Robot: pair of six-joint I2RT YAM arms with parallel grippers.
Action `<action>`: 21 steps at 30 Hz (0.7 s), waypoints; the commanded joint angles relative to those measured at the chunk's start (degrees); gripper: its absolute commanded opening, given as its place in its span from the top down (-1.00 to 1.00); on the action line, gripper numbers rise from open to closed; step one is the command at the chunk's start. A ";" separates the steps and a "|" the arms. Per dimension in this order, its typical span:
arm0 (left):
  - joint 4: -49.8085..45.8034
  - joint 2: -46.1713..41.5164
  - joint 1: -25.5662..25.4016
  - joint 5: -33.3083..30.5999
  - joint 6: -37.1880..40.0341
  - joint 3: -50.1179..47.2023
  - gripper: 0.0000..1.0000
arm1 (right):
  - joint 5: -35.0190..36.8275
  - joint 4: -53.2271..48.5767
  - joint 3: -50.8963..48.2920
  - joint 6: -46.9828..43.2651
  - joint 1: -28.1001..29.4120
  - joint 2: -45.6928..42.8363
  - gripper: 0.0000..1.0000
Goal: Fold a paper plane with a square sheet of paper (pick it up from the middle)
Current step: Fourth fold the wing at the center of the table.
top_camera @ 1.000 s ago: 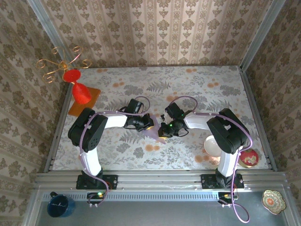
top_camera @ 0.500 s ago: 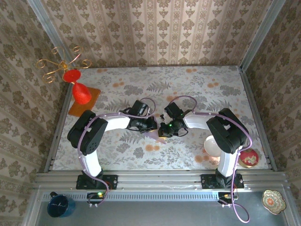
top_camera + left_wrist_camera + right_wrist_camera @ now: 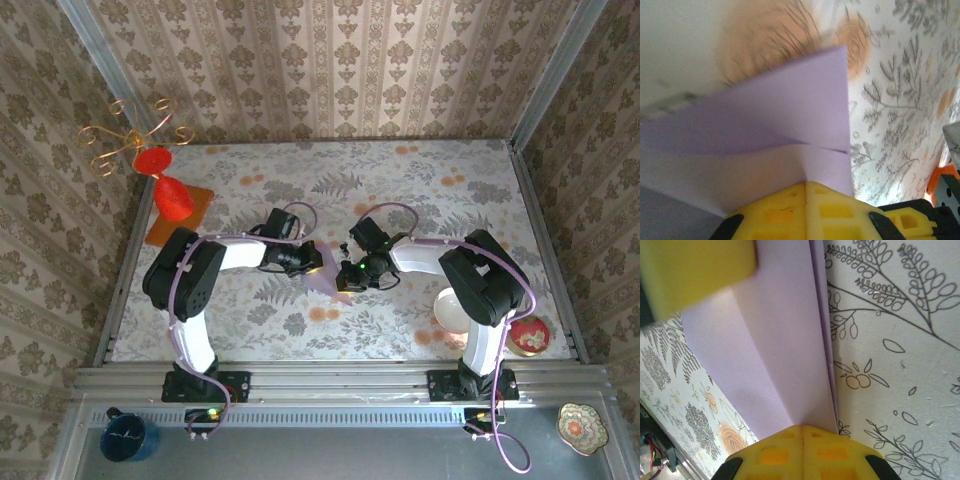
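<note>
Sheet of paper [image 3: 790,110]: lilac, folded, at the middle of the counter [image 3: 400,180], between both tools
Left tool [image 3: 806,186]: pads together, sliding along the paper
Right tool [image 3: 802,429]: pads together, clamped on its creased end

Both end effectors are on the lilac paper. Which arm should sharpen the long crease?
Probably the left. The right end effector is shut on the folded pale lilac paper sheet at the crease's end, the crease running straight ahead. The left end effector presses its closed tips along the fold, suited to creasing.
</note>
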 commanded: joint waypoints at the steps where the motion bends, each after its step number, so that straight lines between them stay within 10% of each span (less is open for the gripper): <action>1: -0.62 2.44 6.33 -6.60 4.53 -0.23 0.83 | 10.33 -8.41 -3.78 -1.44 0.52 6.00 0.86; 21: -7.32 -6.59 5.01 -14.23 7.11 4.85 0.76 | 2.57 0.73 -1.26 3.80 0.24 -1.99 0.69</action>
